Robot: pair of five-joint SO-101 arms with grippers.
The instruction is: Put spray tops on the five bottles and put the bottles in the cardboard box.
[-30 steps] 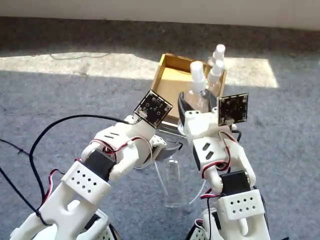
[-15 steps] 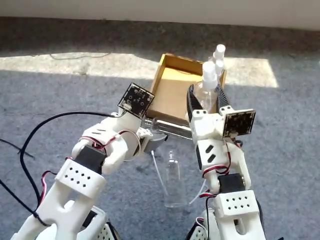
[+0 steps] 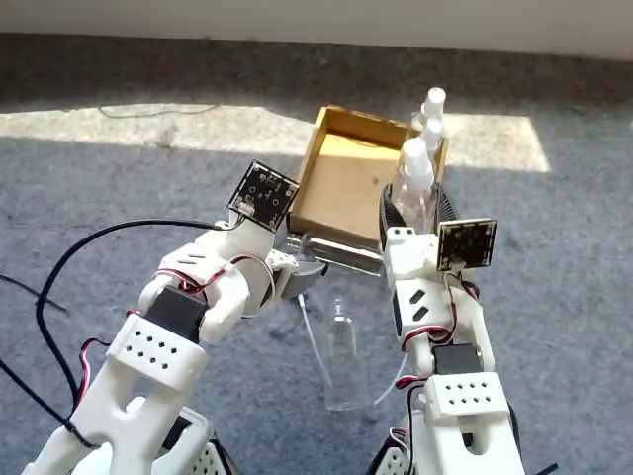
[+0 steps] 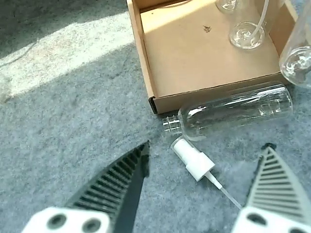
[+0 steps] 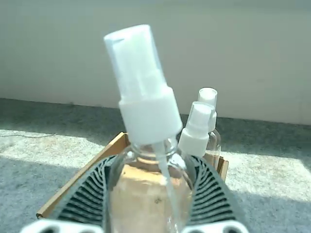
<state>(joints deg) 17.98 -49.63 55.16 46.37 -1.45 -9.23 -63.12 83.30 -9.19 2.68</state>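
My right gripper (image 3: 415, 206) is shut on a clear bottle (image 5: 148, 194) with a white spray top (image 5: 141, 87), held upright over the near right part of the cardboard box (image 3: 341, 173). Two capped bottles (image 3: 431, 111) stand in the box's far right corner. Just in front of the box a topless bottle (image 4: 233, 111) lies on its side, with a loose spray top (image 4: 194, 160) beside its neck. My left gripper (image 4: 206, 148) hangs open above that spray top. Another topless bottle (image 3: 343, 356) lies nearer the arms.
Grey carpet (image 3: 119, 198) surrounds the box, with a sunlit strip across its far side. A black cable (image 3: 94, 259) runs along the left of the left arm. A wall closes off the far edge.
My right gripper has lowered the capped bottle a little, still over the box. My left gripper has drawn away to the left and now hangs over the loose spray top.
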